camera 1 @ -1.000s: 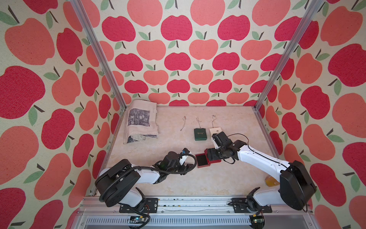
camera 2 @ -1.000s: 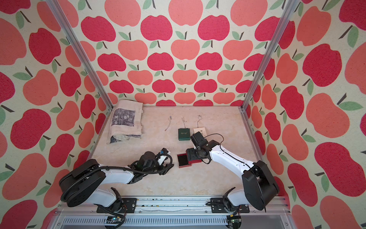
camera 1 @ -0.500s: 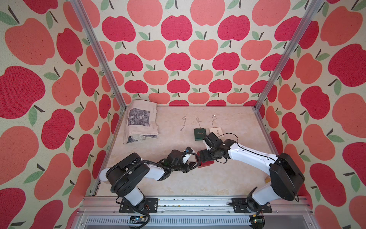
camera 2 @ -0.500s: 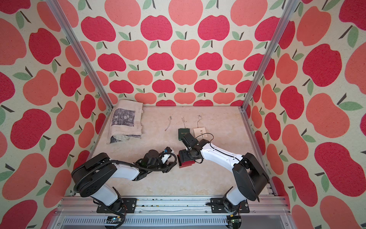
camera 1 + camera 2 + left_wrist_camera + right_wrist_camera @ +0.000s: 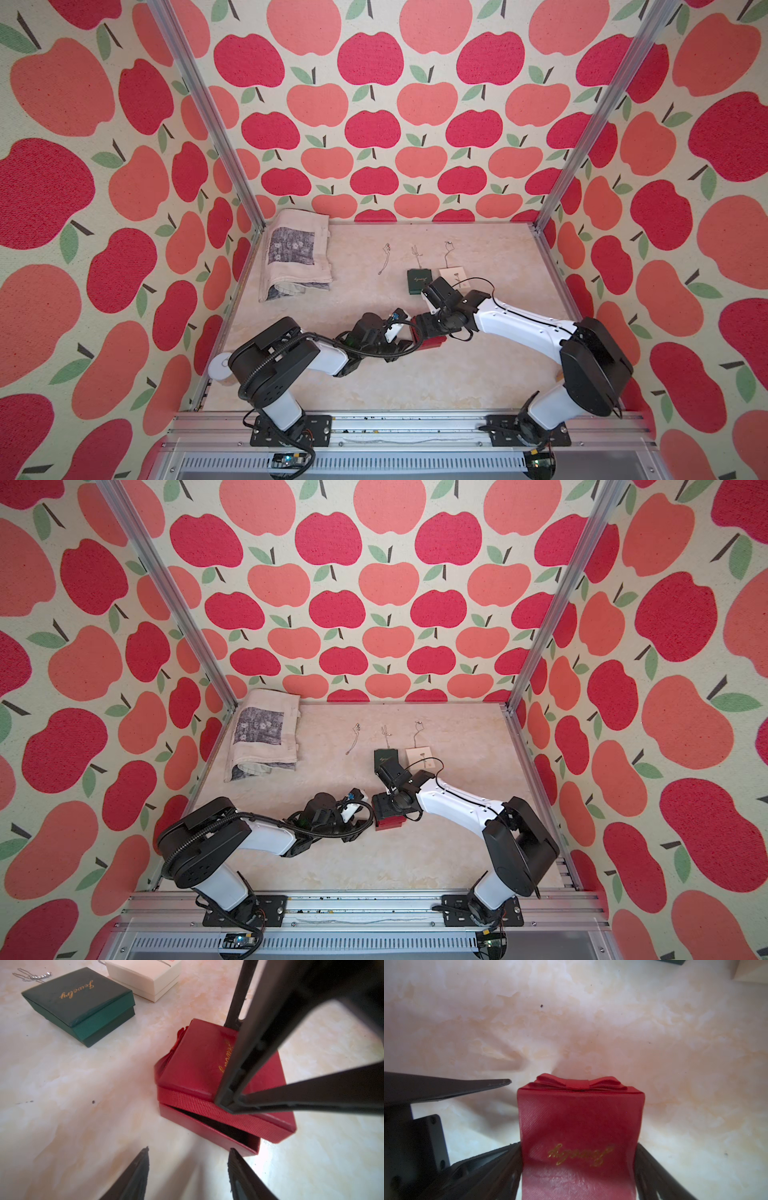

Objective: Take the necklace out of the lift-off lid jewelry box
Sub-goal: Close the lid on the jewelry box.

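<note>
The right claw [image 5: 578, 1159] pinches the red lid [image 5: 197, 1064] across its two sides, one finger against each edge, and holds it tilted over the red base [image 5: 207, 1132]. The edge facing the left arm is raised, with a dark gap beneath it. The left claw [image 5: 188, 1150] is spread and empty, low over the table [image 5: 72, 1115] just left of the base, its tips aimed at that open side. The necklace is already out; it lies among the loose chains at the back of the table. The base lies just right of the left claw, so that claw looks better placed to steady it while the lid goes back on. Farther off sit a shut green box [image 5: 79, 1001] and white box [image 5: 145, 976], with loose chains [image 5: 31, 975] beyond.
</note>
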`<state>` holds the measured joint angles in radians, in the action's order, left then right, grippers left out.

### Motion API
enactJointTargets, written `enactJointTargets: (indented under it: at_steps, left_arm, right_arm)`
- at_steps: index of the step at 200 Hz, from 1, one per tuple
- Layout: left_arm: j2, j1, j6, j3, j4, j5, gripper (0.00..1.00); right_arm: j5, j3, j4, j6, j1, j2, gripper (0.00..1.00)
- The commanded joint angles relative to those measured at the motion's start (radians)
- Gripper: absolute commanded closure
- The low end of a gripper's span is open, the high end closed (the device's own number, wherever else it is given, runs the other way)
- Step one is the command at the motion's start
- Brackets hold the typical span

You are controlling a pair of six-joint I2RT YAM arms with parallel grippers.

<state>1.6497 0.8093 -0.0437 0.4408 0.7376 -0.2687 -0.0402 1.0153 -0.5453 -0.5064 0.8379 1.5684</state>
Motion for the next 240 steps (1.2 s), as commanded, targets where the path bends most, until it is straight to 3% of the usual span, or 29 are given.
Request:
enactJointTargets:
  at_steps: [1, 240]
  left_arm:
    - [0.017, 0.001, -0.004, 0.022, 0.015, -0.034, 0.39]
    - [0.13, 0.029, 0.041, 0.07, 0.088, -0.066, 0.42]
  right_arm:
    - [-0.012, 0.019, -0.025, -0.007, 0.009, 0.012, 0.19]
    - [-0.016, -0.006, -0.033, -0.061, 0.033, 0.0, 0.19]
